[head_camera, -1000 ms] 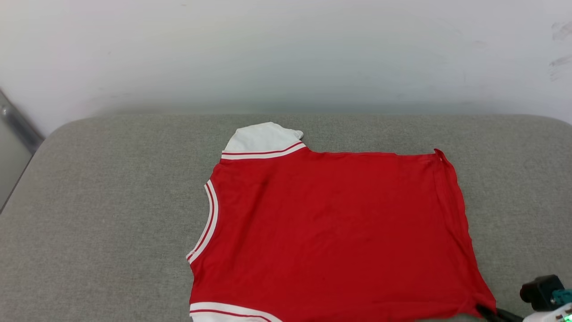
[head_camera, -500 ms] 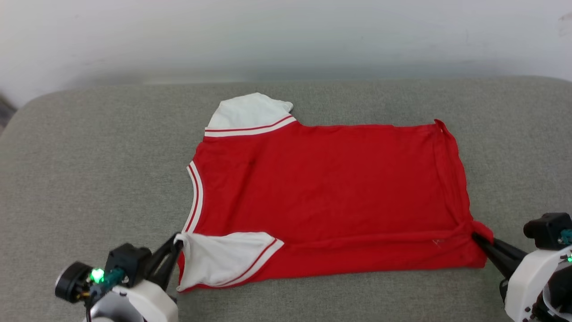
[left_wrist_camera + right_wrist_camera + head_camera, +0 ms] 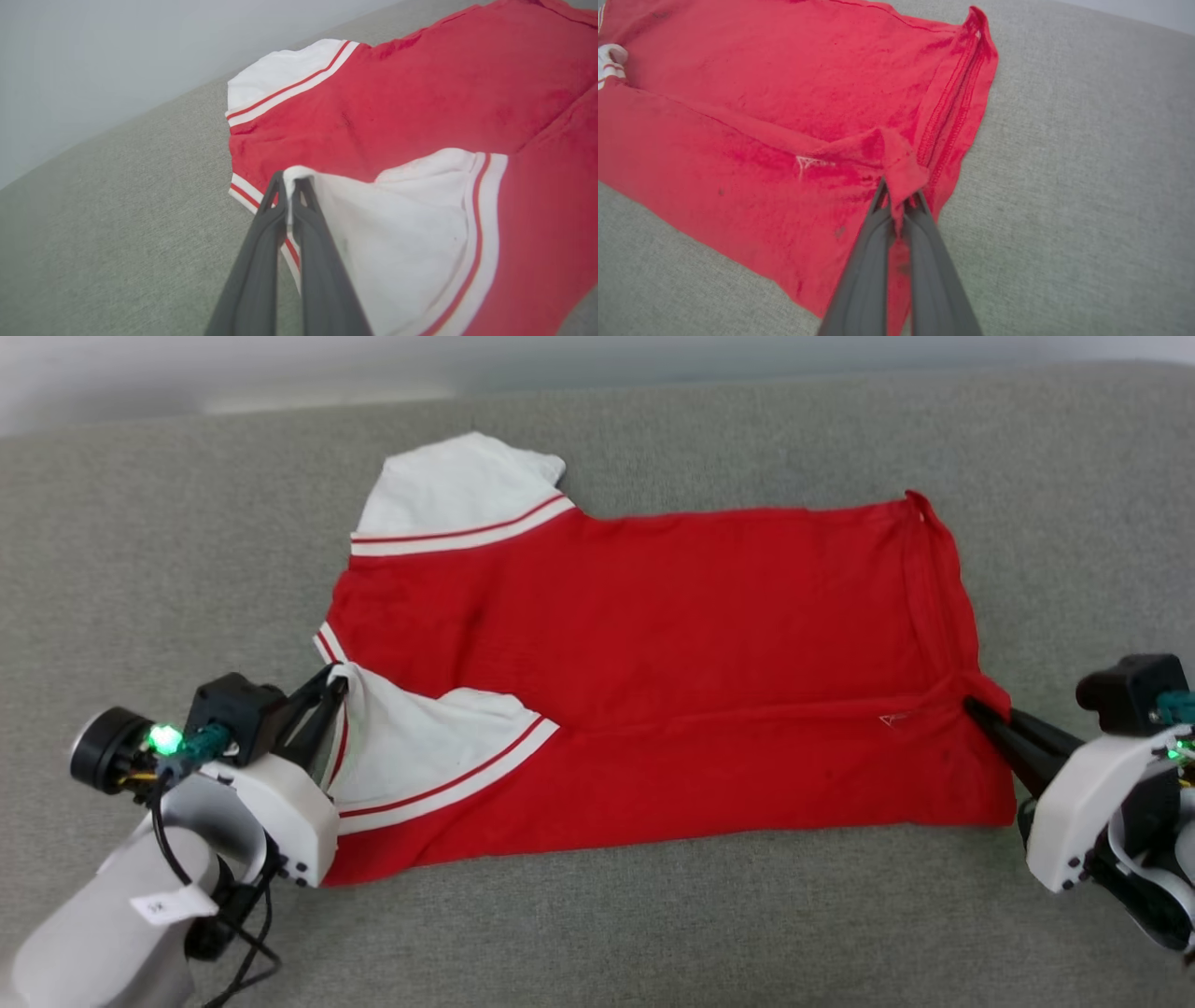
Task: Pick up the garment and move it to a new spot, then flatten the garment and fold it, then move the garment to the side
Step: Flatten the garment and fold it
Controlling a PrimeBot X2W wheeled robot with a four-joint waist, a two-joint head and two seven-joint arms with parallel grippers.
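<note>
The garment (image 3: pixel 653 644) is a red jersey with white sleeves and striped trim, lying plain side up on the grey cushion, collar to the left. Its near long edge is folded over the body. My left gripper (image 3: pixel 338 686) is shut on the tip of the near white sleeve (image 3: pixel 397 224), which lies folded onto the red cloth. My right gripper (image 3: pixel 971 705) is shut on the near hem corner (image 3: pixel 901 172), also drawn over the body. The far white sleeve (image 3: pixel 448 490) lies flat. In the wrist views, the left gripper (image 3: pixel 289 179) and the right gripper (image 3: pixel 899 200) each pinch cloth between their dark fingers.
The grey cushion (image 3: pixel 597 915) spreads around the garment, with bare fabric in front and on both sides. A pale wall (image 3: pixel 187 373) runs along its far edge.
Both grippers have carried the near edge of the garment further away from me, widening the fold. The head camera has tilted down, so the whole picture has shifted.
</note>
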